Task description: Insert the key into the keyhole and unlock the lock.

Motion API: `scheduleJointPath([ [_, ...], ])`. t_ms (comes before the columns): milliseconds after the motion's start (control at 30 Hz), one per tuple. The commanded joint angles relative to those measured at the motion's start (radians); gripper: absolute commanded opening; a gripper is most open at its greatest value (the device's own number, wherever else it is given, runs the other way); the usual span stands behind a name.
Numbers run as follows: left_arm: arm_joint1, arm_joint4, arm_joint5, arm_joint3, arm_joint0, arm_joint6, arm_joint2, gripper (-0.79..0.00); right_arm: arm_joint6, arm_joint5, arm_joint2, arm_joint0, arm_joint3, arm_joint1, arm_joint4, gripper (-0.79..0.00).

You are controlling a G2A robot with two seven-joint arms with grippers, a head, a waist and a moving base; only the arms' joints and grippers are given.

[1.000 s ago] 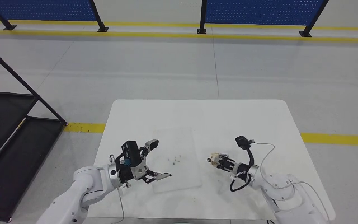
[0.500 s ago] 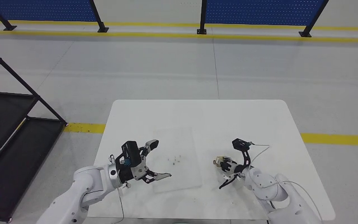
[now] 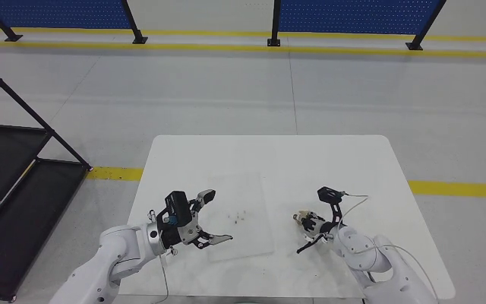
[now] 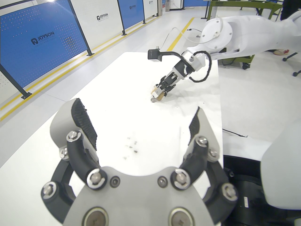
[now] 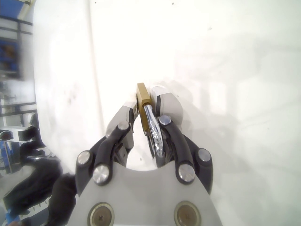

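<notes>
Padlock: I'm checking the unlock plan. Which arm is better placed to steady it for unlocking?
Right. The right gripper is opening around the padlock, low over the table. The left gripper hangs open and empty, well apart from it.

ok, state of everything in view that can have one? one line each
left gripper: open, empty, above the table
right gripper: opening around the padlock, tips angled down close to the table
padlock: brass body between the right gripper's fingers, chrome shackle pointing back toward the wrist; locked or unlocked, cannot tell
</notes>
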Motion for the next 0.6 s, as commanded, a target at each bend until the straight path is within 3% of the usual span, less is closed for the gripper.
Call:
scheduleJointPath([
  [0, 0.000, 0.000, 0.000, 0.000, 0.000, 0.000, 0.000, 0.000, -0.003, 0.001, 0.007, -0.004, -0.008, 0.001, -0.004, 0.000],
  [267, 0.000, 0.000, 0.000, 0.000, 0.000, 0.000, 0.000, 0.000, -0.062, 0.011, 0.049, -0.044, -0.089, 0.007, -0.064, 0.000],
  [567, 0.000, 0.000, 0.000, 0.000, 0.000, 0.000, 0.000, 0.000, -0.227, -0.057, 0.136, -0.176, -0.306, 0.017, -0.122, 0.000],
])
